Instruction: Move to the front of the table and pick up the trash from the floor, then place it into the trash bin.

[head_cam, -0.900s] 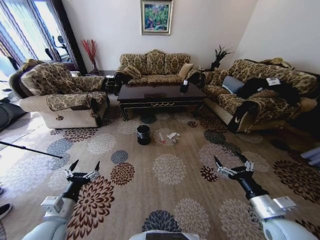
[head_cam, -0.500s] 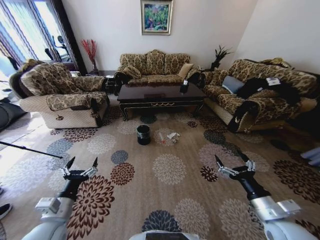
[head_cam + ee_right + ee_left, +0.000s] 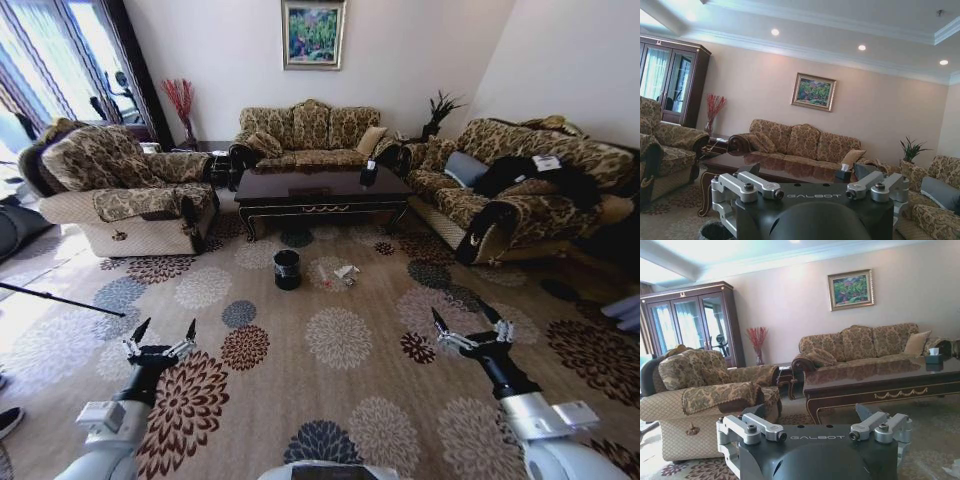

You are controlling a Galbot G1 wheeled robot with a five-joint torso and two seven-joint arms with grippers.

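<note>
Plainly, from the head view, the trash (image 3: pixel 338 272) lay on the patterned carpet (image 3: pixel 340 340) well ahead, at about twelve o'clock from the robot, just in front of the worktop (image 3: pixel 322 186) and just beside the trash bin (image 3: pixel 287 269), which stood at its nine o'clock. It read as a clear bottle, a white paper scrap and perhaps a small shiny bit, too small to separate cleanly. The left hand (image 3: pixel 160 335) hovered low at about ten o'clock and the right hand (image 3: pixel 468 325) at about two o'clock, both splayed wide and empty, well apart from the litter.

From the left wrist view, the left hand (image 3: pixel 815 427) showed its two fingers spread, nothing between them, facing the worktop (image 3: pixel 880 385) at twelve o'clock; a pale scrap at the frame's edge may have been part of the trash.

From the right wrist view, the right hand (image 3: pixel 814 187) was likewise released and empty, with the worktop (image 3: pixel 765 167) beyond and the trash bin (image 3: pixel 715 231) rim peeking beneath the fingers.

By my judgement, every piece would be very light. The crushed bottle would be springy and slick, best pinched across its flattened waist or at the stiffer neck. The paper would be soft and compress, so a pinch over its bulk should hold.
</note>
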